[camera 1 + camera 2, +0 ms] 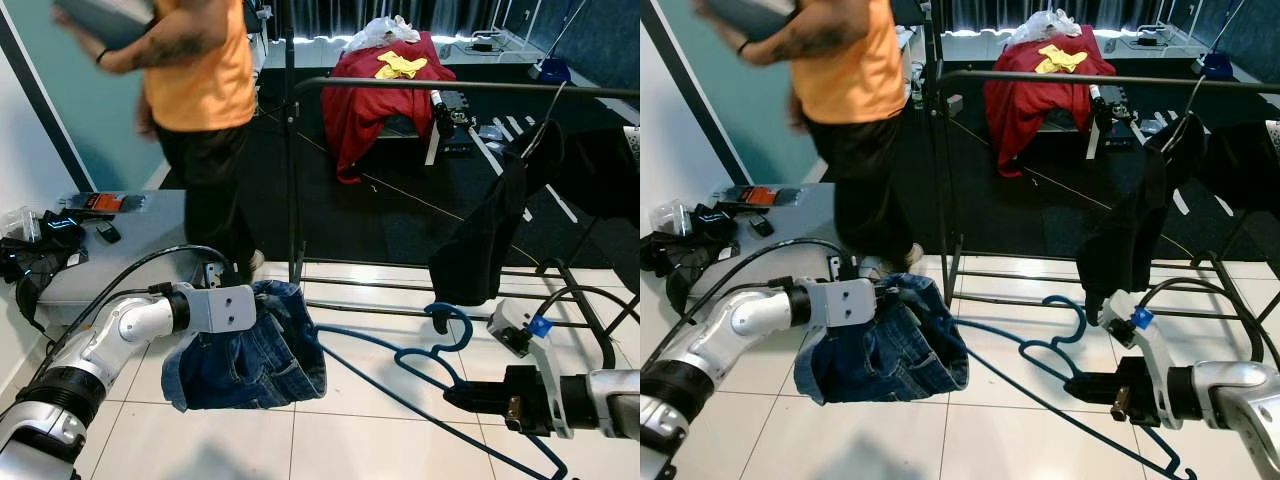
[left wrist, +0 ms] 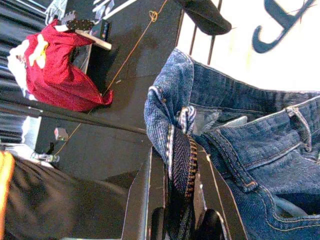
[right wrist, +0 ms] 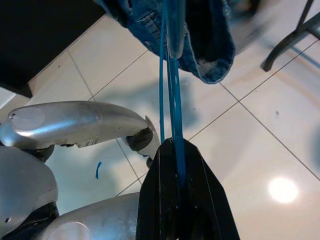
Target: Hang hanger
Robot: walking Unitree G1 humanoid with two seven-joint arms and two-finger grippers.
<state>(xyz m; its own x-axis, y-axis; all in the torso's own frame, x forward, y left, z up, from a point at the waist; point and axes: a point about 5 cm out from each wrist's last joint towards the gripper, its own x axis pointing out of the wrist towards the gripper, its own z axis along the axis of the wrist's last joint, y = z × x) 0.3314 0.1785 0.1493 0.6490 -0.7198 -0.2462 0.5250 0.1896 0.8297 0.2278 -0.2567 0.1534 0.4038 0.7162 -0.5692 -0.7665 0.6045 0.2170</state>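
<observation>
Right tool (image 1: 455, 393) is clamped on the blue hanger (image 1: 440, 345) near its neck, hook pointing up and away from the tool, w/ the rack rail (image 1: 450, 87) well above it. Left tool (image 2: 182, 220) is pinched narrow on the jeans (image 1: 250, 350) at the zipper; jeans are threaded on the hanger's far end. Step in hand, I'd say: working the hanger into the jeans' waist. Next: get the jeans' waist over the rest of the hanger. A person (image 1: 195, 90) stands beyond the left tool.
</observation>
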